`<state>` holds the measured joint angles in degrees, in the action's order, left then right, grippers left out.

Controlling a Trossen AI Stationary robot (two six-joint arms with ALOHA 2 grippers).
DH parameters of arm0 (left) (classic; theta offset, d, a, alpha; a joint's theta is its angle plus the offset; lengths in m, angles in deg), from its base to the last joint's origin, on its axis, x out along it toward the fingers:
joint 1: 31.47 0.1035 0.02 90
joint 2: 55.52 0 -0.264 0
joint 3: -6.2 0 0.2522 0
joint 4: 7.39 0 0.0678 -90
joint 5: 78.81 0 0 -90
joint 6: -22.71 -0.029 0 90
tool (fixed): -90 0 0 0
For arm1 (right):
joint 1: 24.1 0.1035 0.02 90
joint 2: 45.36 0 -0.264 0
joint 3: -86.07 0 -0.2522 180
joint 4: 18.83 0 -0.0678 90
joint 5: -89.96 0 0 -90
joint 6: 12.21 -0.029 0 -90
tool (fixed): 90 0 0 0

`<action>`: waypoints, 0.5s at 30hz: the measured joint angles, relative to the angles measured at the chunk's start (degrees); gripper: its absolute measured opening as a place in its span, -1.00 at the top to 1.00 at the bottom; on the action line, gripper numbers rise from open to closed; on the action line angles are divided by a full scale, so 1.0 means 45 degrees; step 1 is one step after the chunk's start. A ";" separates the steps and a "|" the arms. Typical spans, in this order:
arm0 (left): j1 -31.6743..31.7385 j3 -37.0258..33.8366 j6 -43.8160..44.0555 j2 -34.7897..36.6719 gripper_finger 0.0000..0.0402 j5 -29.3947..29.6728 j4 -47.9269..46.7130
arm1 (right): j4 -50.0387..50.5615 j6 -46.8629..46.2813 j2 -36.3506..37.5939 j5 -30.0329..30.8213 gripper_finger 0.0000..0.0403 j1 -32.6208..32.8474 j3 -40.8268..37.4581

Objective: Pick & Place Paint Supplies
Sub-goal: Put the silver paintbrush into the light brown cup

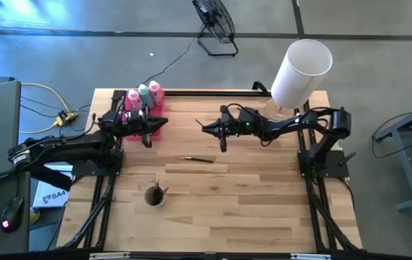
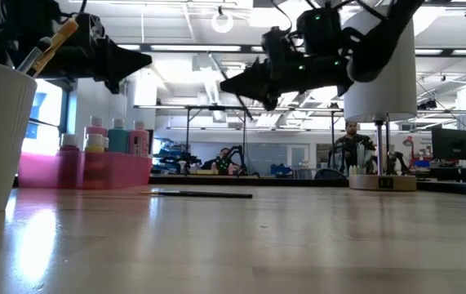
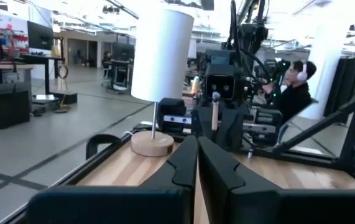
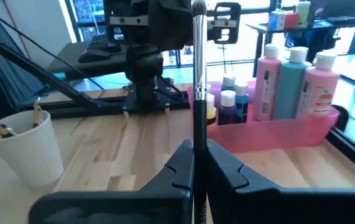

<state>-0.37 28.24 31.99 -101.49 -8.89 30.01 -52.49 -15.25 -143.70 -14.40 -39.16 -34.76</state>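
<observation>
The right gripper [image 4: 194, 163] is hanging above the middle of the table with its fingers [image 4: 176, 169] pinched together on a thin dark-handled brush [image 4: 198, 93], which is standing upright between them, bristle end up. The left gripper [image 3: 197, 163] is hovering just inboard of the pink tray [image 1: 155, 128], fingers pressed shut on nothing.

Well beyond the right fingers, the tray is sitting near the table's far-left edge, holding two pink squeeze bottles [image 4: 268, 84] with a teal bottle [image 4: 294, 86] between them and small capped paint pots [image 4: 228, 106] beside them. A second brush [image 1: 199, 159] is lying flat on bare wood between and below both grippers, with open tabletop all around it. A white ribbed cup [image 1: 154, 196] holding brushes is standing nearer the front. The white lampshade [image 1: 301, 72] is crowding the far-right corner.

The exact pot count is hard to make out, and the held brush's lower end is hidden behind the fingers.
</observation>
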 joint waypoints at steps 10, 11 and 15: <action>0.0001 0.0005 -0.1012 -0.0001 0.86 -0.0680 -0.0150 | 0.0024 0.0077 -0.1672 -0.0431 0.95 0.0094 0.1938; 0.0001 0.0005 -0.1003 -0.0001 0.81 -0.0657 -0.0141 | -0.0003 0.0088 -0.1783 -0.0481 0.95 0.0120 0.2207; 0.0001 0.0010 -0.1005 -0.0001 0.54 -0.0900 -0.0138 | 0.0095 0.0368 -0.2388 -0.0576 0.95 0.0408 0.3359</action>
<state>-0.36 28.28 27.47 -101.50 -12.94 29.39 -52.06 -13.60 -154.45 -16.99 -37.33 -19.64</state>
